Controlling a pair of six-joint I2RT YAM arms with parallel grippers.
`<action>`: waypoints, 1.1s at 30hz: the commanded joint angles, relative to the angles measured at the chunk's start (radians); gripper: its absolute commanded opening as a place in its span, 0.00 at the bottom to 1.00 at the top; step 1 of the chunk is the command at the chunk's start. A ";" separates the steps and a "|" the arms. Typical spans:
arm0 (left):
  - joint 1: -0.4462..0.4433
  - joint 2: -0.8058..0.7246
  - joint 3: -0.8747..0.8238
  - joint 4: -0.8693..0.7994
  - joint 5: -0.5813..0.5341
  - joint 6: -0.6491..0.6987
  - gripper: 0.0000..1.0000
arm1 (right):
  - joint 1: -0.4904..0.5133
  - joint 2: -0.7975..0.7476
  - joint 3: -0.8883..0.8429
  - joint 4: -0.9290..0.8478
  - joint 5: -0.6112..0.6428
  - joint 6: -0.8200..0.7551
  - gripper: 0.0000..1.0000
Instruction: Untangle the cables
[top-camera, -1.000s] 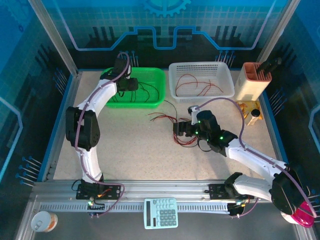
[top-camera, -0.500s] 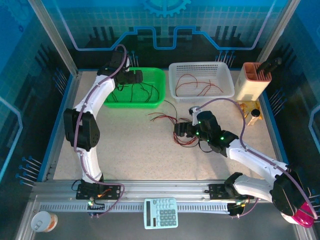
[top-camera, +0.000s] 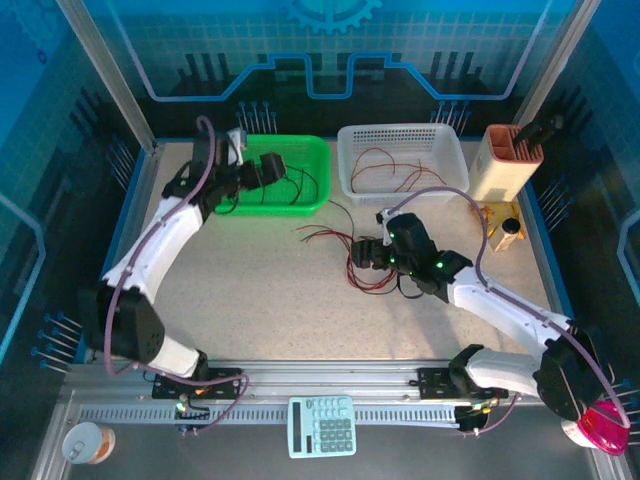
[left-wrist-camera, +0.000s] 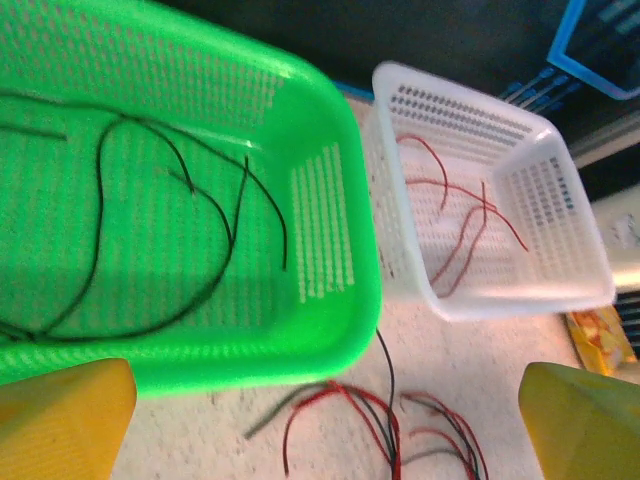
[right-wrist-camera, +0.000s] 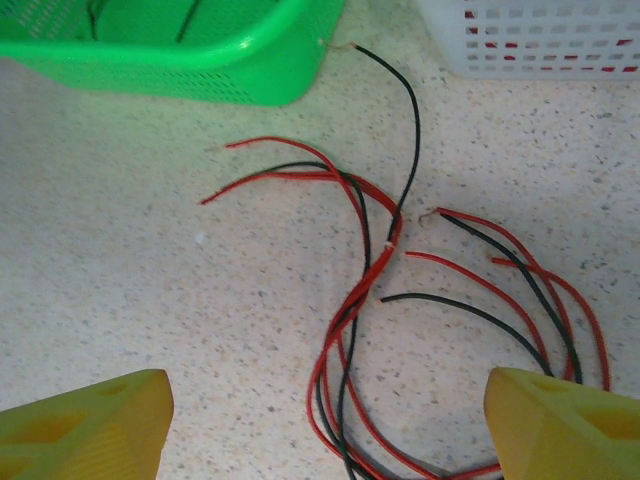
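Note:
A loose tangle of thin red and black cables (top-camera: 345, 250) lies on the speckled table, in front of the two baskets. My right gripper (top-camera: 362, 256) hovers over it, open; its yellow pads (right-wrist-camera: 80, 420) straddle the twisted strands (right-wrist-camera: 360, 290) without touching them. My left gripper (top-camera: 275, 165) hangs open and empty above the green basket (top-camera: 290, 208). Black cables (left-wrist-camera: 150, 220) lie loose inside that basket (left-wrist-camera: 200, 360). Red cables (left-wrist-camera: 460, 210) rest in the white basket (left-wrist-camera: 500, 300). The table tangle (left-wrist-camera: 385, 420) shows beyond the green rim.
A beige holder (top-camera: 510, 160) stands at the back right, with a small bottle (top-camera: 510, 228) in front of it. A calculator (top-camera: 322, 425) and a cup (top-camera: 85, 442) sit on the near rail. One black strand (right-wrist-camera: 410, 110) runs from the tangle to the green basket's corner (right-wrist-camera: 200, 60).
The left arm's elbow has swung out to the left and down, and its gripper has opened and risen over the green basket. The right gripper has barely moved.

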 joint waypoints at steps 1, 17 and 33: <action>0.002 -0.117 -0.183 0.076 0.110 -0.102 0.99 | 0.000 0.044 0.062 -0.102 0.054 -0.044 0.81; -0.153 -0.421 -0.628 0.125 -0.182 -0.539 0.99 | 0.037 0.448 0.337 -0.062 -0.122 -0.126 0.70; 0.030 -0.471 -0.565 -0.002 -0.131 -0.472 0.99 | 0.184 0.849 0.704 -0.187 0.116 -0.167 0.66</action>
